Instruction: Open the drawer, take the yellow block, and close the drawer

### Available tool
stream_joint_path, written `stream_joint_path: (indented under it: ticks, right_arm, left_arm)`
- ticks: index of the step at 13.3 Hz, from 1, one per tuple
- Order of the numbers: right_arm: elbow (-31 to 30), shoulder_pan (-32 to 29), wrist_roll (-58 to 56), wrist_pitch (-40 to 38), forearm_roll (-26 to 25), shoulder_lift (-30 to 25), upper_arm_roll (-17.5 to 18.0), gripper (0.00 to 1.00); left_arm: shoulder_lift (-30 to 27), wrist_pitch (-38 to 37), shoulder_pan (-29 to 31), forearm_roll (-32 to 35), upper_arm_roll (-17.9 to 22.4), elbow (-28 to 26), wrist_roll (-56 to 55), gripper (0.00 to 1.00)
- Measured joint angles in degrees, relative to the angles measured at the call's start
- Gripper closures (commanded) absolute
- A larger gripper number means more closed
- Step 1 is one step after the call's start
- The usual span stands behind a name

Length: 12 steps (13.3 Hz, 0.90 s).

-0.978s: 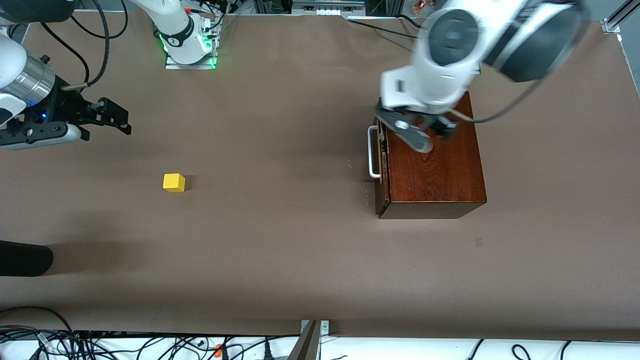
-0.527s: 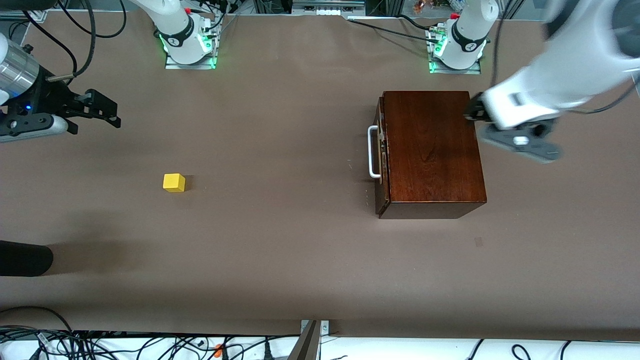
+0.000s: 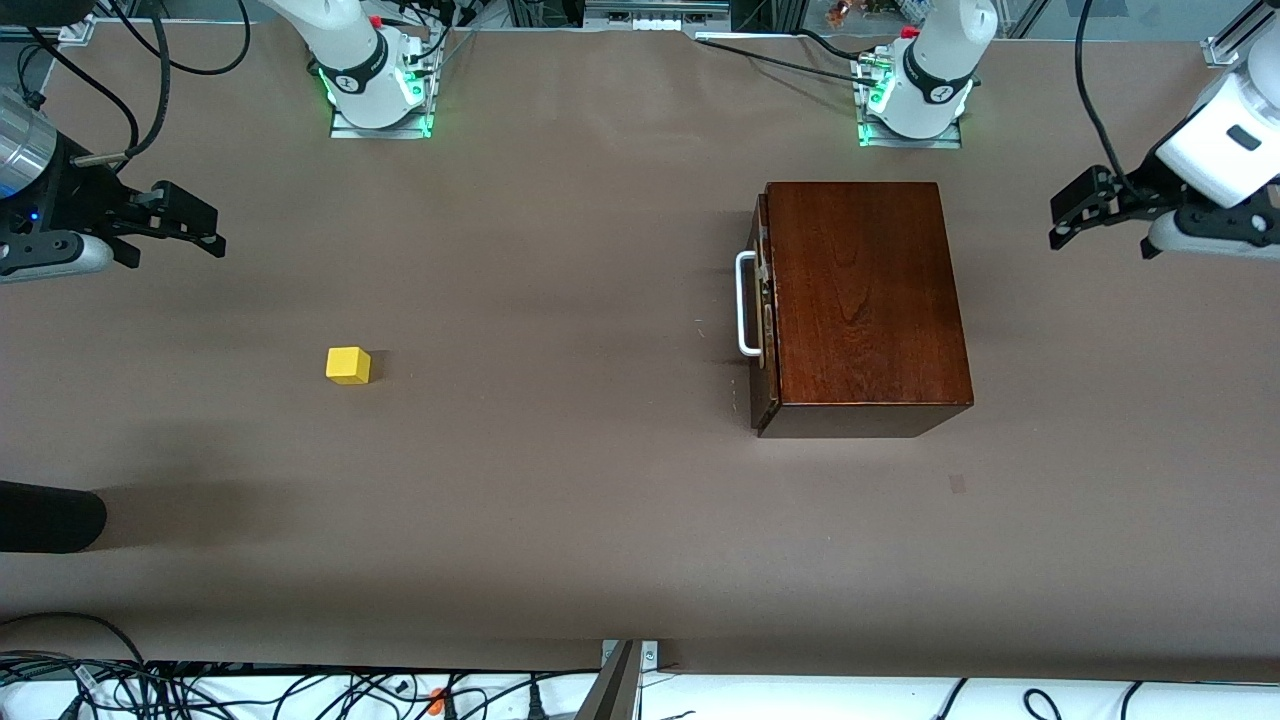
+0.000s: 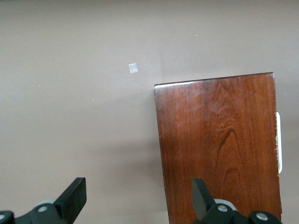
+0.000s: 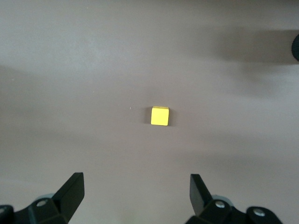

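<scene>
Below and just inward of the left gripper [image 3: 1085,210], whose jaws stand wide and empty, sits the wooden box [image 3: 862,300], its drawer [image 3: 763,310] shut. Well apart, the yellow block [image 3: 348,365] lies on the table [image 3: 560,480] under the right gripper [image 5: 135,196], likewise spread empty. Both arms look parked; best leave block and drawer undisturbed.

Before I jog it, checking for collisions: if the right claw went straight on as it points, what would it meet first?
Probably bare table: the open right claw points down, the yellow block slightly ahead.

Drawer [image 3: 765,300] interior hidden (front flush with box [image 3: 865,300]); box cropped in left wrist view.
</scene>
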Motion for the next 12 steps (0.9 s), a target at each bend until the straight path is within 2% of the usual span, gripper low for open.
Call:
stream_joint_path:
  ticks: [12]
  right_arm:
    - [0.1,0.0,0.0,0.3,0.0,0.0,0.1,0.0]
  left_arm:
    - [2.5,-0.4,-0.6,0.0,-0.2,-0.3,-3.3,0.0]
